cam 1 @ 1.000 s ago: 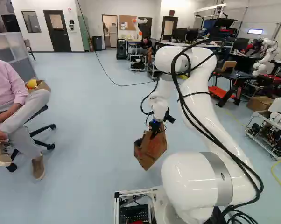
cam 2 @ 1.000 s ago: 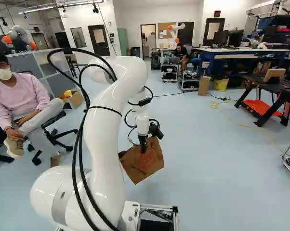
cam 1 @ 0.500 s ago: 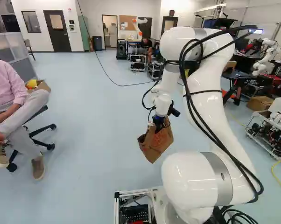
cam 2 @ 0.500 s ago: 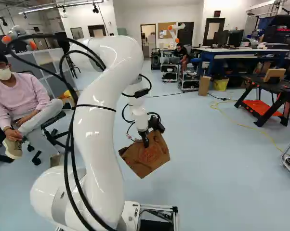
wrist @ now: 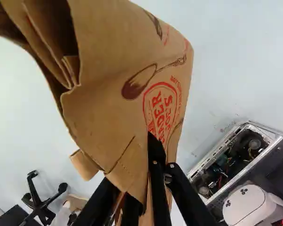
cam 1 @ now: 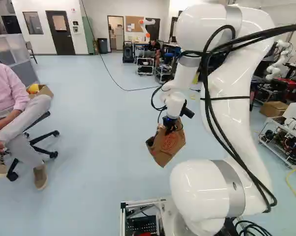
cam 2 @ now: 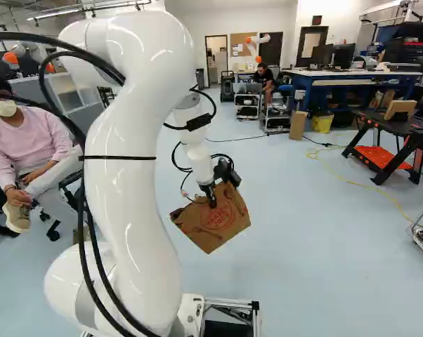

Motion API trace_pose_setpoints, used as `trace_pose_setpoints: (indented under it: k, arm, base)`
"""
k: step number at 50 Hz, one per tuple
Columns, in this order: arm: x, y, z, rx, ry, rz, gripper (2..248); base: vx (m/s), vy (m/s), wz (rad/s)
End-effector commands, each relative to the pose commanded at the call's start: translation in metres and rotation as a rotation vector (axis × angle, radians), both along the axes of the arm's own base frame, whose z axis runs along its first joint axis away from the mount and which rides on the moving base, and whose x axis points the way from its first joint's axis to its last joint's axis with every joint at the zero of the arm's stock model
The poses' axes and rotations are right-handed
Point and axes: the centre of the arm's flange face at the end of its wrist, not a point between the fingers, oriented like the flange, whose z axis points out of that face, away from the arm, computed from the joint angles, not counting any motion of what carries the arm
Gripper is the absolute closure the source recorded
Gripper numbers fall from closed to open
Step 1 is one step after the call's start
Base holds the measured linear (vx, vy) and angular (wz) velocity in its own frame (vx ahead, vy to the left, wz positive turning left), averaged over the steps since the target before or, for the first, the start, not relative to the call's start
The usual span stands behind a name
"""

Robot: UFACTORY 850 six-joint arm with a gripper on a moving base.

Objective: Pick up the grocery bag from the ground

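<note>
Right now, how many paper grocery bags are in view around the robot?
1: the brown paper grocery bag, gripped by the end effector and hanging at a tilt. Others could be hidden behind the white arm.

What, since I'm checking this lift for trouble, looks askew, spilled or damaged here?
The grocery bag looks askew: it hangs slanted from the gripper, one corner pointing down, rather than upright. Its paper is also creased and folded near the gripper. I see no clear tear or spill.
</note>
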Motion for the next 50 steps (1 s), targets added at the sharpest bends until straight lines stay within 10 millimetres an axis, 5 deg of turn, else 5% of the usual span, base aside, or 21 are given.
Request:
trace_pose_setpoints:
  k: [11,50]
  arm:
    - [-0.012,0.001,0.019,-0.003,-0.026,-0.001,230]
    - [-0.026,0.001,0.024,-0.023,-0.032,0.013,230]
  base:
    - [0.0,0.0,0.0]
    - [0.0,0.0,0.0]
